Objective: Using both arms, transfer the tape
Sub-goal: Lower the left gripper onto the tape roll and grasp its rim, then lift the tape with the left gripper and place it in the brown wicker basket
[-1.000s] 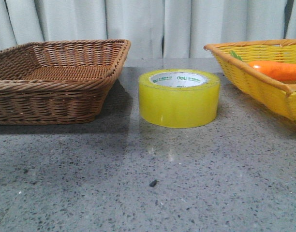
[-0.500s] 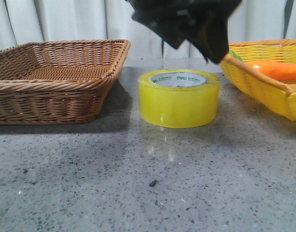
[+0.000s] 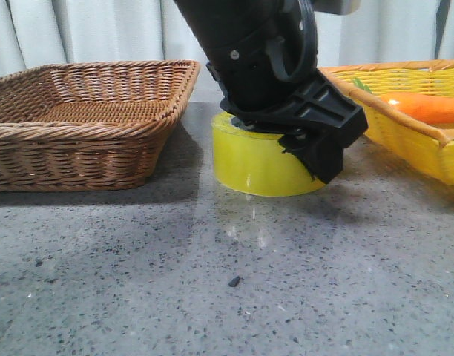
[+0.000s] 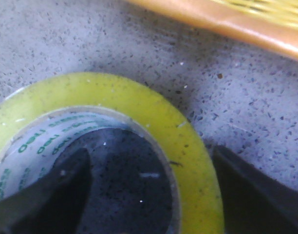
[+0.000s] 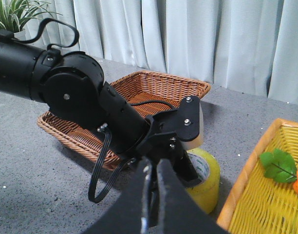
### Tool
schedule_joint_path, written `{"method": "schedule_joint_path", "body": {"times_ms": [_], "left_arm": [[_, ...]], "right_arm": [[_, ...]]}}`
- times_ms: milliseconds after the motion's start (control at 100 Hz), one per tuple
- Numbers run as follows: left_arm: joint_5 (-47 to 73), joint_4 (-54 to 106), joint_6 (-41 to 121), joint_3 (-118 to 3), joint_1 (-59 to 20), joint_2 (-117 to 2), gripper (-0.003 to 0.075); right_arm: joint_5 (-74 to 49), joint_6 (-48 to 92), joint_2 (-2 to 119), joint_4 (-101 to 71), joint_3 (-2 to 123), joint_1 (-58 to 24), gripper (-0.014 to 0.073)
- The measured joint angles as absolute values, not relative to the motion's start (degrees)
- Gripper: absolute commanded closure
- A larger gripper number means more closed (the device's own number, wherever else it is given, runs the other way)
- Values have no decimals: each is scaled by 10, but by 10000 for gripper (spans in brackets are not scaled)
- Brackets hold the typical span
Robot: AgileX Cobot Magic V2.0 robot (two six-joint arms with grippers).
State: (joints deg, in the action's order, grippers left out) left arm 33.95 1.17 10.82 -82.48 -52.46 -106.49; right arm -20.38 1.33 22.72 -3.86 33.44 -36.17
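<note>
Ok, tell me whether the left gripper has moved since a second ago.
Yes. The left gripper has come down from above into the front view and now straddles the tape, beside the brown basket.

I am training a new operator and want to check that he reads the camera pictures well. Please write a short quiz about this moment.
1. True or false: the tape lies inside the brown basket.
2. Where are the fingers of the left tool?
A. Both inside the core of the tape
B. One inside the core, one outside the roll
C. Both outside the roll
3. Name the orange thing that lies in the yellow basket.

Key
1. False: it stands on the table, between the two baskets.
2. B
3. A carrot
</note>
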Motion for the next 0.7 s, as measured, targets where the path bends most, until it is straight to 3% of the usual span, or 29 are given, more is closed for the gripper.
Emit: {"method": "schedule_joint_path", "body": {"times_ms": [110, 230, 700], "left_arm": [[341, 12, 108, -825, -525, -1065, 460], [341, 14, 109, -825, -525, -1065, 537], [399, -13, 109, -903, -525, -1046, 545]], "right_arm": [[-204, 13, 227, -39, 334, -362, 657], [-204, 13, 227, -39, 334, -362, 657], [-204, 13, 227, -40, 334, -362, 657]]}}
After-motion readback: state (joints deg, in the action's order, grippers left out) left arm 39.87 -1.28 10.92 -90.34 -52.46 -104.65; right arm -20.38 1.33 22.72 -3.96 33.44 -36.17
